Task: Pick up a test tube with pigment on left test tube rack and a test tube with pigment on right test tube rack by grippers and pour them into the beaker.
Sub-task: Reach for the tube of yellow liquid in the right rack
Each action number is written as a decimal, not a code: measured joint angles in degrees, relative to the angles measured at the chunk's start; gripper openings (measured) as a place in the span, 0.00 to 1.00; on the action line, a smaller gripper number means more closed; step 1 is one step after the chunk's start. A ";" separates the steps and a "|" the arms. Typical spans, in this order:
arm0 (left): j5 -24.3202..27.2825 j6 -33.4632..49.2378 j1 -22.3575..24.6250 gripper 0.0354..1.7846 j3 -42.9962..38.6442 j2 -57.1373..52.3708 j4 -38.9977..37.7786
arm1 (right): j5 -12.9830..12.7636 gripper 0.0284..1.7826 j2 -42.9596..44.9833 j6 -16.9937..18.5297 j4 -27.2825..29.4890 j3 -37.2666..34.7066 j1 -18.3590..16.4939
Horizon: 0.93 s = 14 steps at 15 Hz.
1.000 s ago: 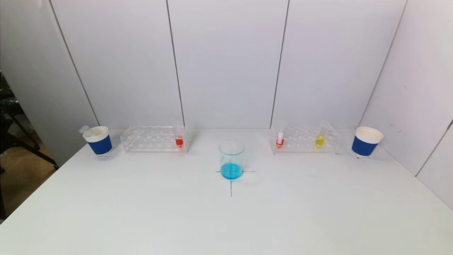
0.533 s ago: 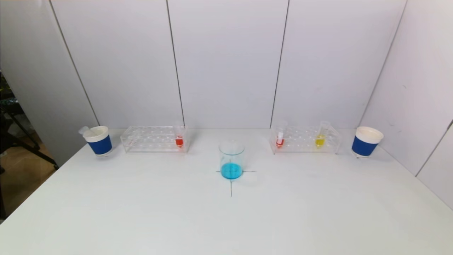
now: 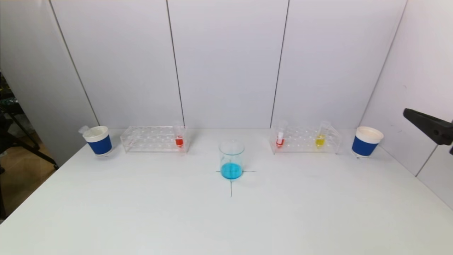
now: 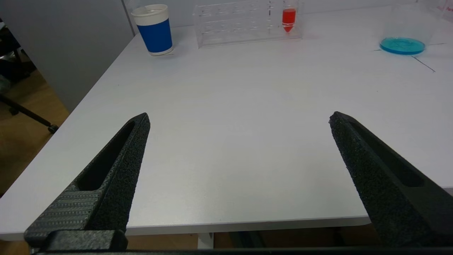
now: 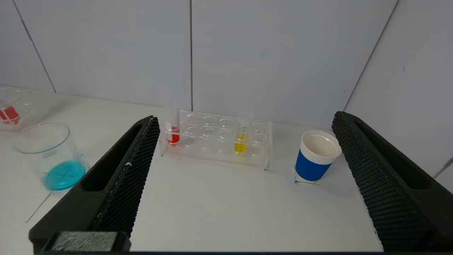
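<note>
The glass beaker [image 3: 231,159] holds blue liquid and stands on a cross mark at mid-table. The clear left test tube rack [image 3: 154,139] carries one tube of red pigment [image 3: 179,136] at its inner end. Two tubes stand in the right test tube rack [image 3: 305,139], one with red pigment [image 3: 280,137] and one with yellow pigment [image 3: 320,136]. My right gripper [image 5: 245,117] hovers open in front of the right rack, well short of it, and one of its fingers [image 3: 424,124] shows at the head view's right edge. My left gripper [image 4: 239,117] is open and empty over the table's near left edge.
A blue paper cup [image 3: 98,140] stands outside the left rack with something pale sticking out of it. Another blue cup [image 3: 366,141] stands outside the right rack. White wall panels close the back and right. The table's left edge [image 4: 88,95] drops to the floor.
A finger of my right gripper has come into the head view at the right edge. Racks, tubes, beaker and cups have not moved.
</note>
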<state>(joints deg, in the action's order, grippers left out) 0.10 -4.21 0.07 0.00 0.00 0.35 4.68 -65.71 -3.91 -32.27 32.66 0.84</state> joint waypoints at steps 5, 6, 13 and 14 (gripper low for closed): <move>0.00 0.02 0.00 0.99 0.00 0.00 0.00 | -2.29 0.99 -17.01 3.56 -16.90 -0.88 0.30; 0.00 0.00 0.00 0.99 0.00 0.00 0.00 | -2.73 0.99 -19.98 3.89 -19.82 -1.02 0.39; 0.00 0.00 0.00 0.99 0.00 0.00 0.00 | -4.99 0.99 -38.92 5.53 -36.91 -1.05 1.11; 0.00 0.00 0.00 0.99 0.00 0.00 0.00 | -5.67 0.99 -41.68 5.69 -39.19 -0.77 1.37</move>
<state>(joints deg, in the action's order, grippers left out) 0.10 -4.21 0.07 0.00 0.00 0.35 -0.99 -107.39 1.78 -71.46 31.89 2.21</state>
